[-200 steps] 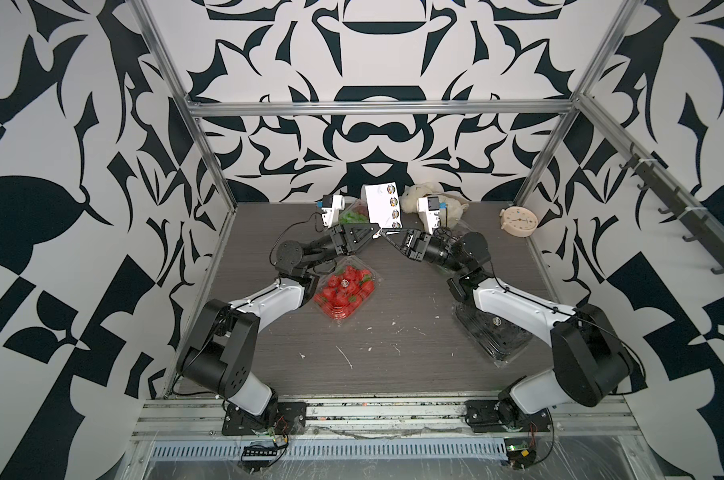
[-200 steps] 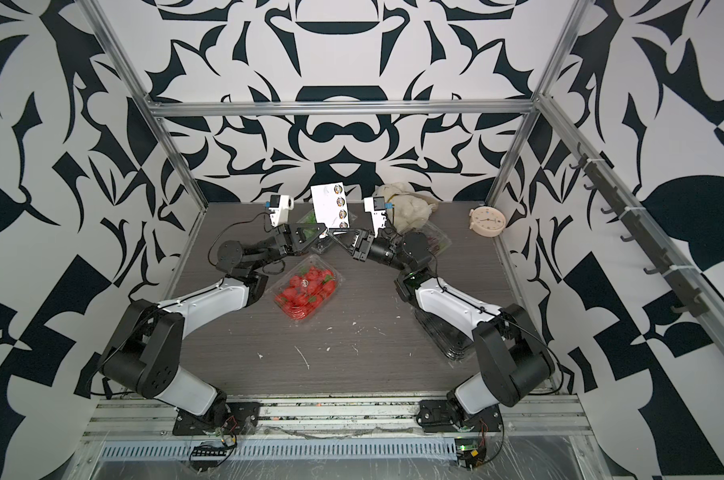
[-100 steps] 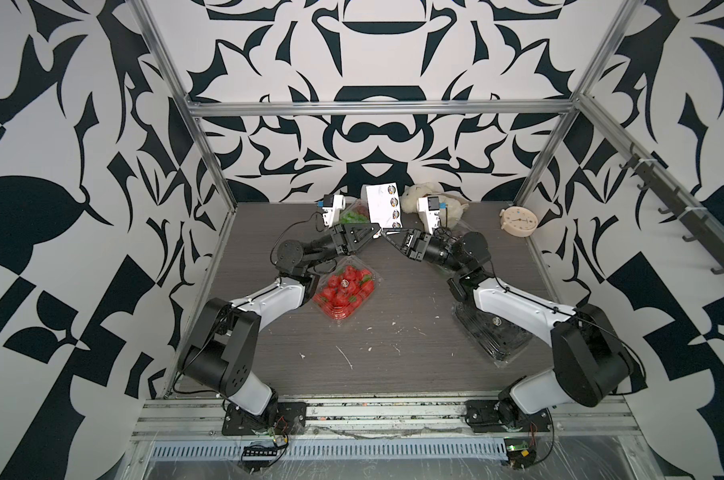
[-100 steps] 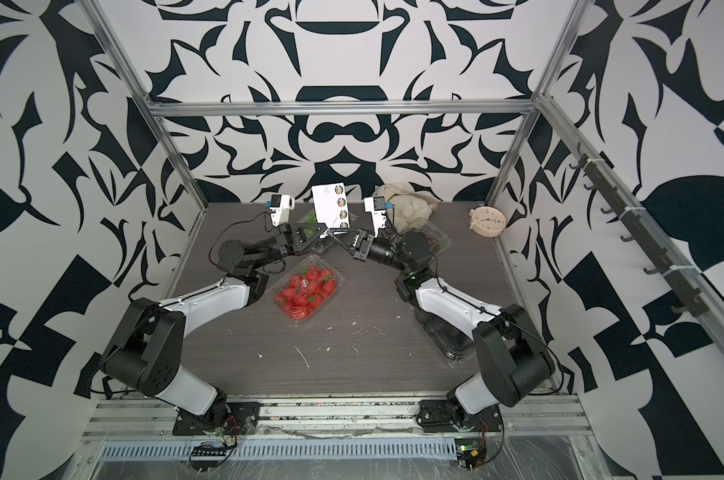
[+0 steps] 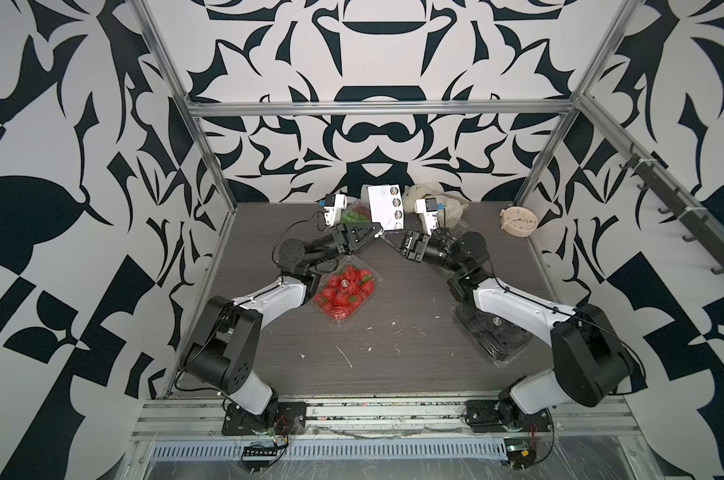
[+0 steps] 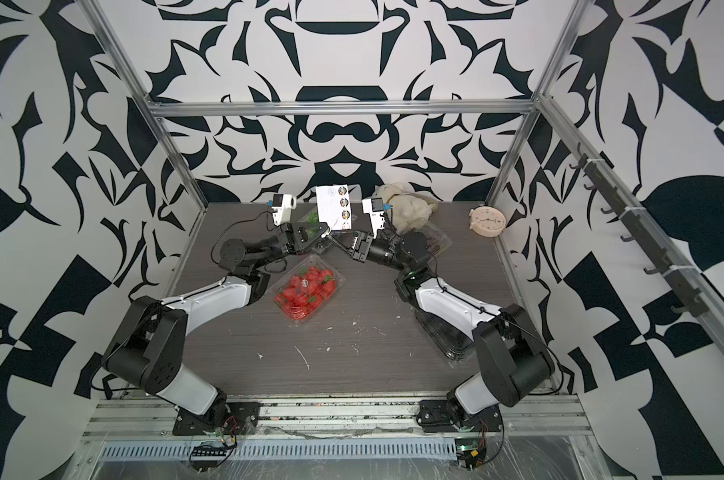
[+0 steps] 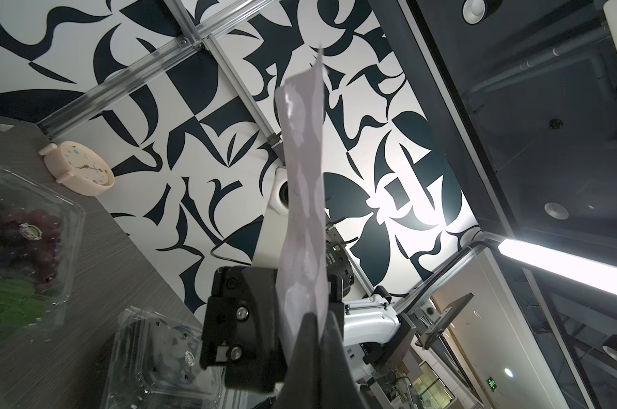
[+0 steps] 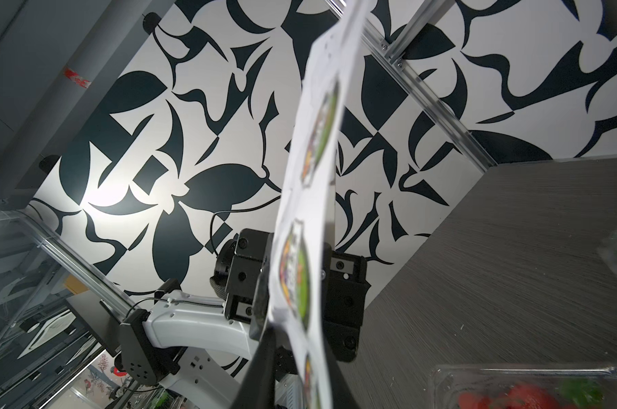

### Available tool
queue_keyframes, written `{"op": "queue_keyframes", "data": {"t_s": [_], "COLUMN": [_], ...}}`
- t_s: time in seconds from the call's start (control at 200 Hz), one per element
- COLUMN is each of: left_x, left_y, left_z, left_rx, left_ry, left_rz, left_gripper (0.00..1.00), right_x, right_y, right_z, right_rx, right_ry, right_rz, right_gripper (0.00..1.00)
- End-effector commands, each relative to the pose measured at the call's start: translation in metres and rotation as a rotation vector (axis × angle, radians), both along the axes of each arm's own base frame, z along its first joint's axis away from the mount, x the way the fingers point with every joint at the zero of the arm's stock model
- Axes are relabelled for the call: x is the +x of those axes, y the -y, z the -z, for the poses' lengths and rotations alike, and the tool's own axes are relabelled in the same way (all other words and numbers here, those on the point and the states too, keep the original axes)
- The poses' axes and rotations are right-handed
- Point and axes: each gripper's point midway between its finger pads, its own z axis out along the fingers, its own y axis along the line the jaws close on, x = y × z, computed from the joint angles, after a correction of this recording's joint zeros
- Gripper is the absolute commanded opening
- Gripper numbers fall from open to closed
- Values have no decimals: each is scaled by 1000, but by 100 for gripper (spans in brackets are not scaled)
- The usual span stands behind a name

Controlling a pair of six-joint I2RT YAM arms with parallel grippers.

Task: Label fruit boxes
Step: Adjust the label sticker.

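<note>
A white sticker sheet stands upright between both arms at the back of the table. My left gripper is shut on its lower edge, as the left wrist view shows. My right gripper stands slightly open with the sheet's edge between its fingers. The strawberry box lies in front of the left arm. One grape box sits behind the left gripper, another behind the right arm. The avocado box lies partly under the right arm.
A cream alarm clock stands at the back right corner. A crumpled pale cloth lies against the back wall. Small white scraps dot the dark wooden table. Metal frame posts line the sides.
The right gripper's jaws have eased slightly apart around the sheet's edge. Both arms and the sheet stay in the same place.
</note>
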Motion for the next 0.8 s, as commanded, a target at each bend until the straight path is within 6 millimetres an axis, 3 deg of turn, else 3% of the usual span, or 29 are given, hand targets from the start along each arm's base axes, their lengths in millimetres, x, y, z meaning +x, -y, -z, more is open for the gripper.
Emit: {"op": "queue_keyframes", "data": {"t_s": [0.0, 0.16, 0.39, 0.585, 0.795], "left_x": [-8, -1, 7, 12, 11], "left_y": [6, -4, -14, -14, -14], "left_z": [-4, -5, -1, 4, 8], "left_rx": [1, -5, -7, -5, 2], "left_ry": [35, 28, 17, 17, 19], "left_rz": [35, 0, -42, -62, -61], "left_gripper": [0, 0, 0, 0, 0], "right_x": [-15, -11, -12, -28, -39], "right_y": [3, 9, 33, 51, 25], "right_z": [-34, -24, -10, -27, -45], "right_rx": [42, 26, -33, -72, -137], "right_ry": [105, 79, 50, 103, 132], "right_rz": [-12, 21, 136, 230, 193], "right_gripper": [21, 22, 24, 25, 26]}}
